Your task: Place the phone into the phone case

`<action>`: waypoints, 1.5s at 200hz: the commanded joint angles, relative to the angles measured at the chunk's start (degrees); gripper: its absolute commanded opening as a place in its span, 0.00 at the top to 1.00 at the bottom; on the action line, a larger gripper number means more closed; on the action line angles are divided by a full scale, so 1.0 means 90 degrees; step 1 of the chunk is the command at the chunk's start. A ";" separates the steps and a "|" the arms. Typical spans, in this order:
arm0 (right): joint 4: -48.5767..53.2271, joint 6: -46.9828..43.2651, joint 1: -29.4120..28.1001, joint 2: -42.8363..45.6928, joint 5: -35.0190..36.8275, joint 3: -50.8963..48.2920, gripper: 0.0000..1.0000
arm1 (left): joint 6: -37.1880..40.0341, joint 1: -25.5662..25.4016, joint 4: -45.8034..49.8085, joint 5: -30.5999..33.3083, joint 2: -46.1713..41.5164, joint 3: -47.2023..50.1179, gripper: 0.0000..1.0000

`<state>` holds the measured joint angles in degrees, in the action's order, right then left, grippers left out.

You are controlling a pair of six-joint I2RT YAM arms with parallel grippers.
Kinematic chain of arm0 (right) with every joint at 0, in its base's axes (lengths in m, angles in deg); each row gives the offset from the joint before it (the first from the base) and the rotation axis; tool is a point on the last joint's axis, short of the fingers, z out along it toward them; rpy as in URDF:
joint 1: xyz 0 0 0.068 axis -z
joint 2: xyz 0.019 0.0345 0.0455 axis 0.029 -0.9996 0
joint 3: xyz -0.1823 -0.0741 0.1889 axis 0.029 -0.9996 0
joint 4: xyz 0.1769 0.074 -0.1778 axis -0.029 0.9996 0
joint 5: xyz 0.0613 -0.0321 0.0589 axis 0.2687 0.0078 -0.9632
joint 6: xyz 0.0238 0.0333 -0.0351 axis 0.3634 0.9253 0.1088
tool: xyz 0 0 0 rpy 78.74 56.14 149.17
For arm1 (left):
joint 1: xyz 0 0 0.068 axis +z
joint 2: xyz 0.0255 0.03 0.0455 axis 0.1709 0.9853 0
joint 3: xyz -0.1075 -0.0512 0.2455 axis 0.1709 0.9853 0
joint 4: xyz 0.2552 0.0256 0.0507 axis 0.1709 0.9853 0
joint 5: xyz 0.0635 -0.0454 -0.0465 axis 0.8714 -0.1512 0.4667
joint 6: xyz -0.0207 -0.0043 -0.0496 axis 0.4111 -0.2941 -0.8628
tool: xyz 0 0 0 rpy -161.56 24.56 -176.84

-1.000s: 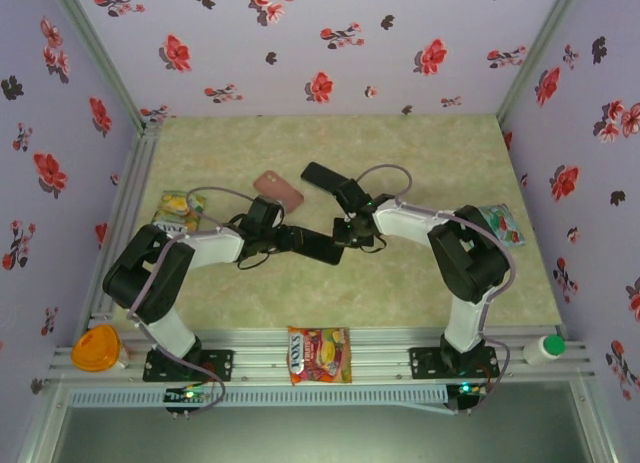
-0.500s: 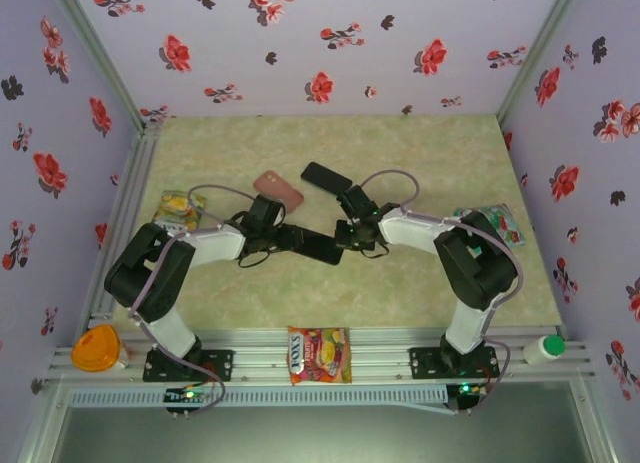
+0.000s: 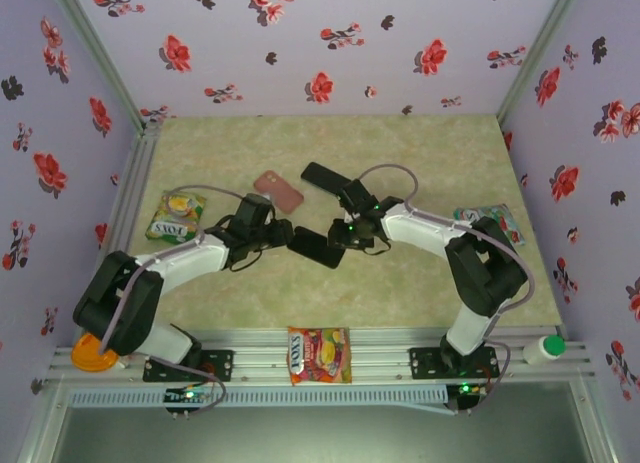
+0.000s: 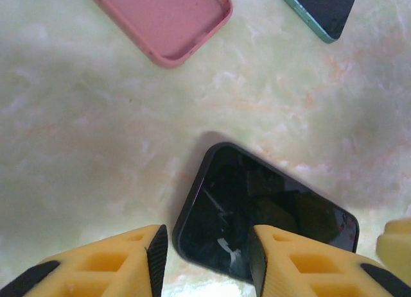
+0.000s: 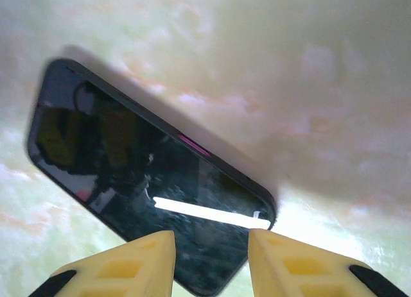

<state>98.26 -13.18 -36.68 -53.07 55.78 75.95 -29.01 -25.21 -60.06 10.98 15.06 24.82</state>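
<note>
The left hand (image 4: 207, 244) and right hand (image 5: 212, 258), each narrowly open and empty, hover over opposite ends of the phone (image 4: 270, 213), flat on the table (image 4: 77, 149), likely after pressing it into its black case. Another case (image 4: 167, 18), a pink one, lies nearby, cavity up.

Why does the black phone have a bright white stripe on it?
Right wrist view: the stripe is glare, the shiny screen of the phone likely mirroring a lamp, and the table looks blurry. Left wrist view: the screen gives dimmer reflections, with a soft shadow at its edge.
</note>
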 commanded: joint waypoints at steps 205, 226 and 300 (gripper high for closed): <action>-0.0863 -0.0784 0.0286 -0.1319 -0.0825 0.0540 0.67 | -0.0849 -0.1174 -0.0717 -0.0327 0.1221 -0.0103 0.67; -0.0844 -0.0786 0.0277 -0.1339 -0.0884 0.0487 0.67 | -0.0887 -0.1167 -0.0637 -0.0155 0.1335 -0.0236 0.67; -0.0833 -0.0726 0.0280 -0.1012 -0.0971 0.0103 0.69 | -0.0746 -0.1146 -0.0309 0.0163 0.1710 -0.0858 0.67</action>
<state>88.93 -19.41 -34.32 -63.95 47.83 78.87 -36.05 -35.54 -57.07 8.25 26.84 20.50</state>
